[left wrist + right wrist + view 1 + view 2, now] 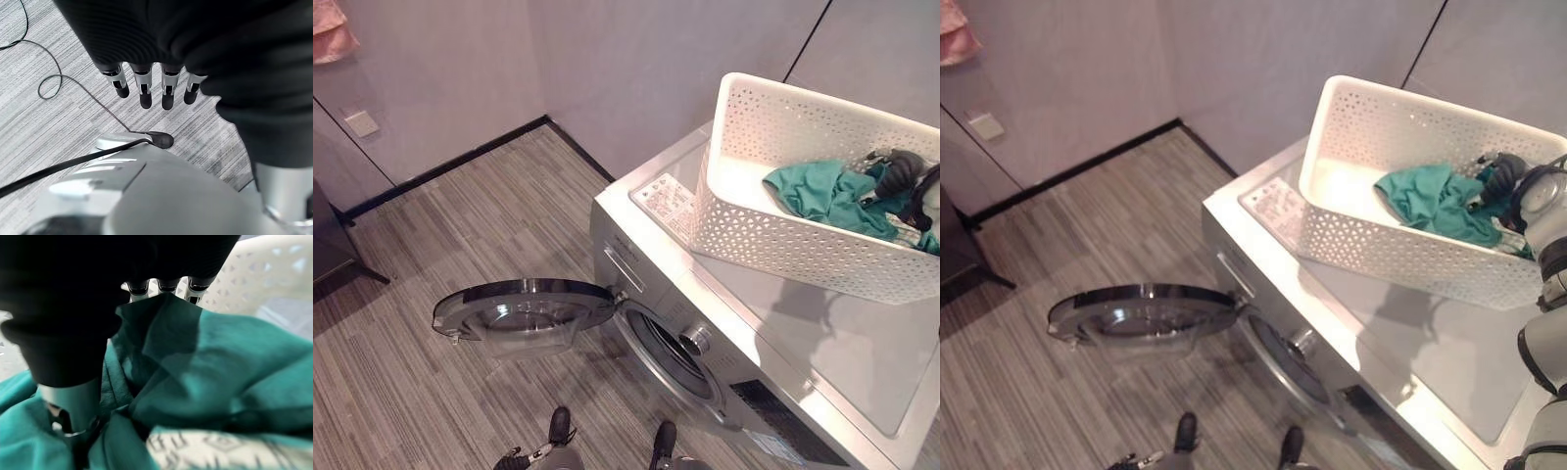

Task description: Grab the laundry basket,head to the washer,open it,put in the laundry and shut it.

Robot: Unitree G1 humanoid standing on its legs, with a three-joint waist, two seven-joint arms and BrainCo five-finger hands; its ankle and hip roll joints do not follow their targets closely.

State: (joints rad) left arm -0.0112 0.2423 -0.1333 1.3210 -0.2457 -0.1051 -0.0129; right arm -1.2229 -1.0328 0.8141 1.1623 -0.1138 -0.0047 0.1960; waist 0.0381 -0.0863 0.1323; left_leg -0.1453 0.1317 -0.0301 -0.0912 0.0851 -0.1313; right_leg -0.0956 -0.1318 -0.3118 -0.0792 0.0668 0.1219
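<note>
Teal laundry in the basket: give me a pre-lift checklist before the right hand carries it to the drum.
1. Washer door swung fully open: ok.
2. Drum opening free of obstruction: cannot tell, seen at a steep angle.
3. White basket resting steady on the washer top: ok.
4. Right hand down in the basket at the teal laundry: ok.
5. Fingers closed on the cloth: not yet, they are still spread open.
6. Left hand free, fingers straight above the floor: ok.
</note>
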